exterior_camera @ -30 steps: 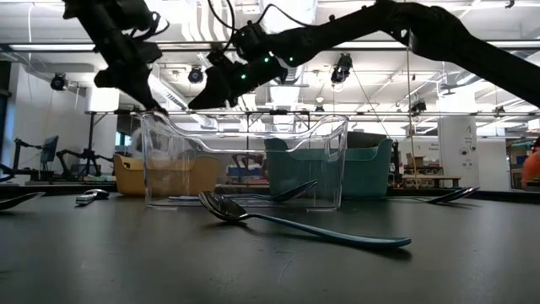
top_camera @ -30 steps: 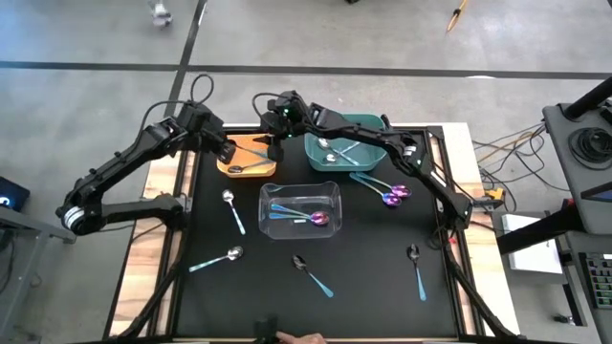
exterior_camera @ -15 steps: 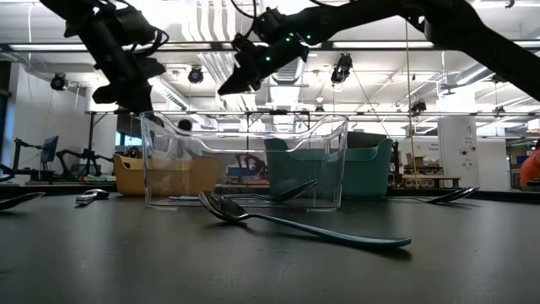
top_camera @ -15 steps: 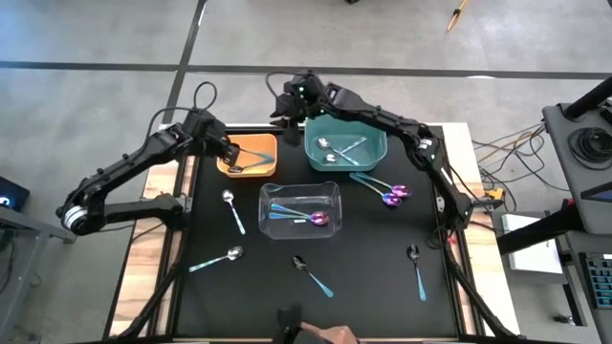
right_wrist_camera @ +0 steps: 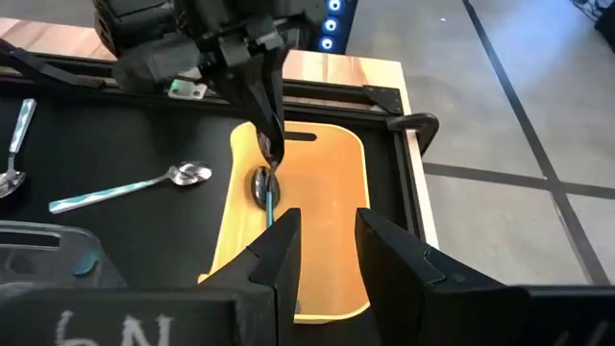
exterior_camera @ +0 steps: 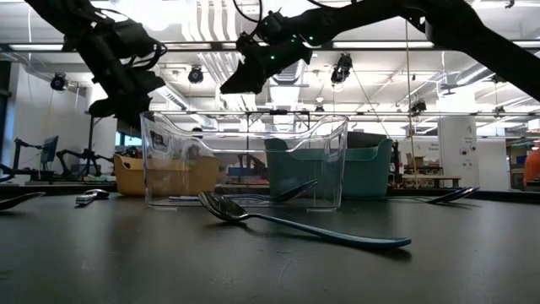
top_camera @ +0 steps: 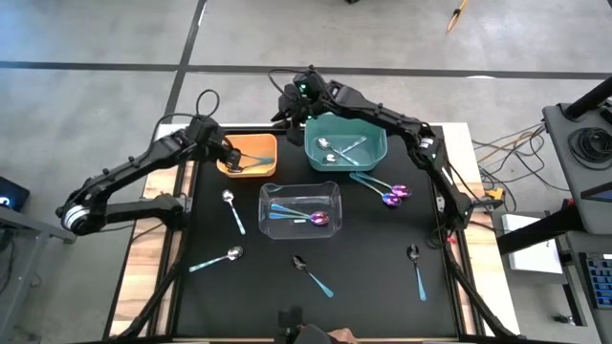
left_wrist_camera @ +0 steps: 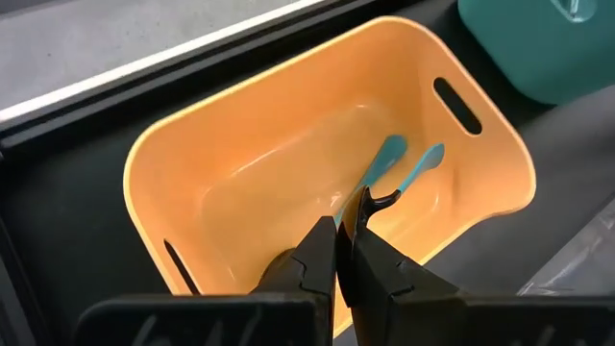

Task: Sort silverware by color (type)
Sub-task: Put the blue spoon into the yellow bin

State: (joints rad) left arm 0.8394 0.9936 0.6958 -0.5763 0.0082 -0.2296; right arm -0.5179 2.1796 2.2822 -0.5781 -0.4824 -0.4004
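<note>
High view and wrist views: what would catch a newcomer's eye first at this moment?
Three bins sit mid-table: an orange bin at the far left, a teal bin beside it holding spoons, and a clear bin in front. The left gripper, shut, hangs over the orange bin just above a dark-bowled spoon lying in it. The right gripper, jaws apart and empty, hovers behind the bins, while loose spoons lie scattered on the black mat.

1. The orange bin [left_wrist_camera: 240, 163] is smooth, slightly glossy plastic.
2. The clear bin [exterior_camera: 245, 160] is transparent glossy plastic.
3. The spoon [exterior_camera: 295, 224] lying nearest has a shiny metallic bowl.
4. The table [top_camera: 363, 258] surface is matt black, with bare wood at its edges.
</note>
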